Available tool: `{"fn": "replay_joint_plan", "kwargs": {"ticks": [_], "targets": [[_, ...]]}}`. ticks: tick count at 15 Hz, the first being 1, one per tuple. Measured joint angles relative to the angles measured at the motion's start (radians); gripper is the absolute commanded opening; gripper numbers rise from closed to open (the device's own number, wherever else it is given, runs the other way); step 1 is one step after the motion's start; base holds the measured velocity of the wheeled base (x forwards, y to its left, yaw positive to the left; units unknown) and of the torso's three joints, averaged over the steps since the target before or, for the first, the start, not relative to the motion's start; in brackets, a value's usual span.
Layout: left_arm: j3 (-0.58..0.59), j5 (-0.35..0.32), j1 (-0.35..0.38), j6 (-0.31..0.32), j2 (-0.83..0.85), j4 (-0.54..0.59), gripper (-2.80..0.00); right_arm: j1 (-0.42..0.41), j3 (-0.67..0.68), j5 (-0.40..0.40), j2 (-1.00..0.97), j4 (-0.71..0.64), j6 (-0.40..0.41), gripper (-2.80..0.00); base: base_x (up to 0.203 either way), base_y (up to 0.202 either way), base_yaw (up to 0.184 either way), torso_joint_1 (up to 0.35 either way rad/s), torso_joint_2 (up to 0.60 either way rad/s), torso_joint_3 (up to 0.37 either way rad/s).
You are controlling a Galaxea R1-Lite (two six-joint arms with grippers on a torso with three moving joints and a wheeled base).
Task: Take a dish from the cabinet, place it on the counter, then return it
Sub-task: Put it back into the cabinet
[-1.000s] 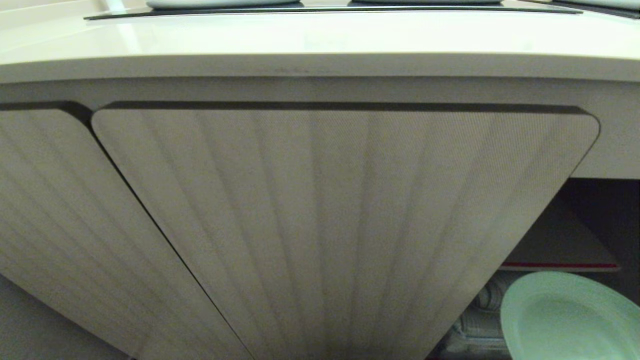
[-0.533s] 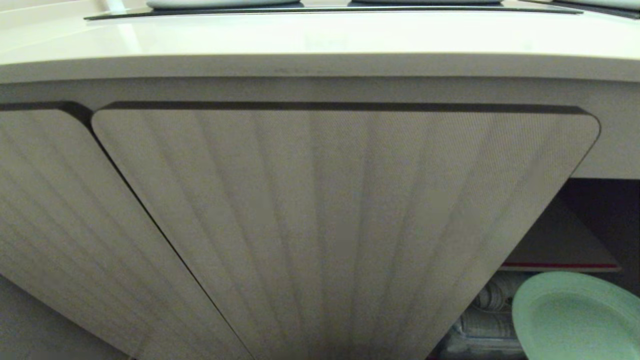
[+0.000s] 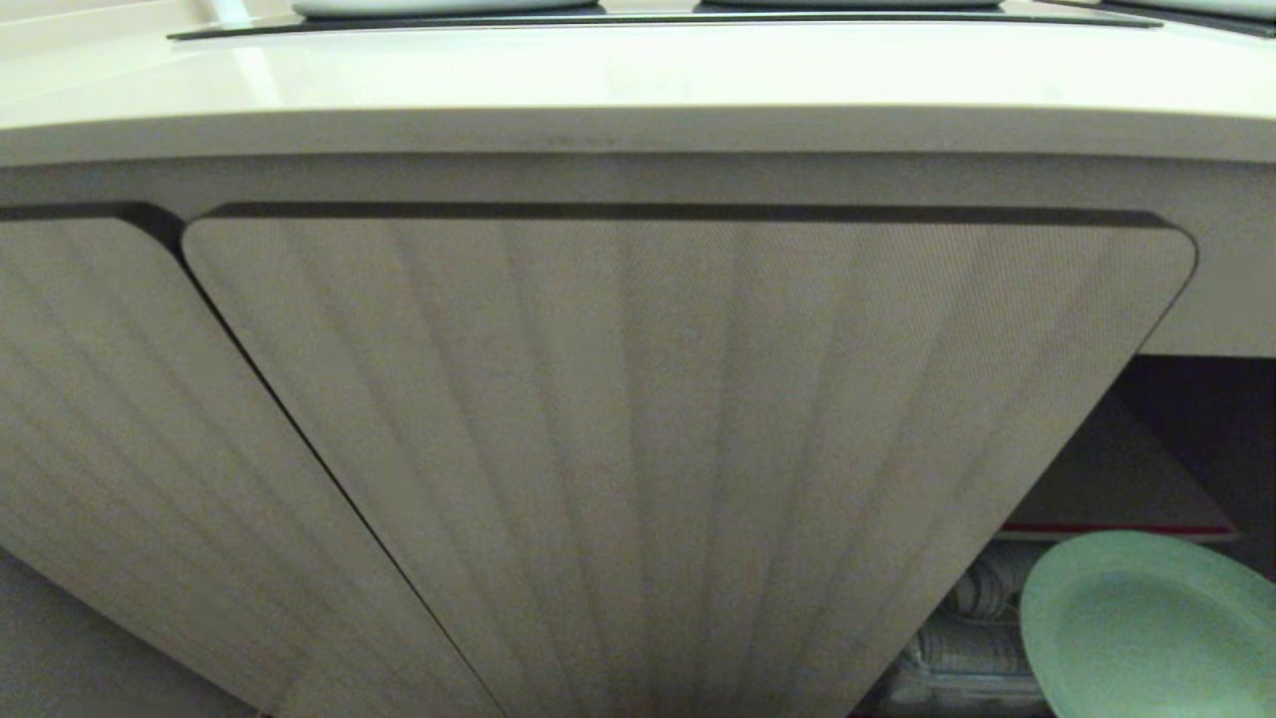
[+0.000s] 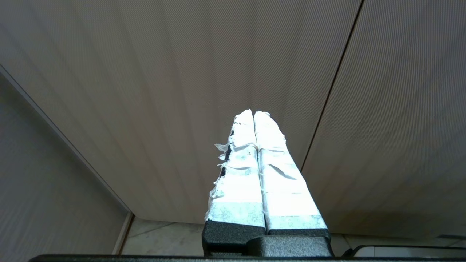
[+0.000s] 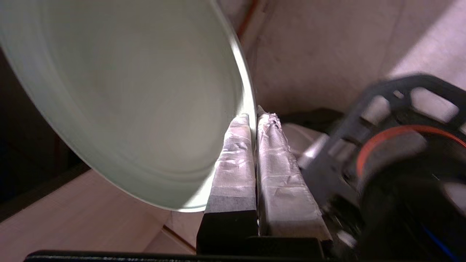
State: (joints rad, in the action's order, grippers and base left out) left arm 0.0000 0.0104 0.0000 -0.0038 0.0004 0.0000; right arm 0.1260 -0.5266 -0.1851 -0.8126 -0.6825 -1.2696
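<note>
With its taped jaws clamped on the rim, the right gripper (image 5: 253, 120) holds the dish (image 5: 120, 98), a pale mint-green plate, tilted on edge in the right wrist view. Rim sits pinched between the two taped fingers (image 5: 235, 160). Head view shows the dish (image 3: 1146, 628) at lower right, in front of the open part of the cabinet (image 3: 638, 449), below the shelf with the red edge (image 3: 1116, 528); whether it touches anything there cannot be told. Right gripper itself not visible in the head view.

Ribbed cabinet door (image 3: 688, 429) with rounded corners fills most of the head view, second ribbed door (image 3: 110, 429) to its left, thin dark gap between them. Behind the dish, pale stacked items (image 3: 957, 638) low inside the cabinet, too unclear to name.

Worktop (image 3: 638, 75) runs across the top, cream with a raised rim, black glass panel (image 3: 658, 18) inset at the far edge. Edges of pale round items (image 3: 439, 6) sit on the panel, mostly cut off.

Left gripper (image 4: 253, 112) idle, jaws closed on nothing, taped fingertips touching, pointing at the ribbed door front (image 4: 164, 72). Door seam (image 4: 331, 94) just beside it. Floor tile (image 4: 164, 236) visible below.
</note>
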Motion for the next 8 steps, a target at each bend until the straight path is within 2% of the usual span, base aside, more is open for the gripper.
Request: {"fn": "replay_joint_plan", "kwargs": {"ticks": [3, 8], "targets": [[0.0, 0.0, 0.0, 0.0, 0.0, 0.0, -2.8, -0.012, 0.065, -0.022, -0.013, 0.134, -0.005, -2.8, 0.0, 0.0, 0.0, 0.0, 0.0, 0.0], [0.0, 0.0, 0.0, -0.001, 0.0, 0.0, -2.8, -0.017, 0.141, -0.013, -0.063, 0.258, -0.044, -2.8, 0.0, 0.0, 0.0, 0.0, 0.0, 0.0]]}}
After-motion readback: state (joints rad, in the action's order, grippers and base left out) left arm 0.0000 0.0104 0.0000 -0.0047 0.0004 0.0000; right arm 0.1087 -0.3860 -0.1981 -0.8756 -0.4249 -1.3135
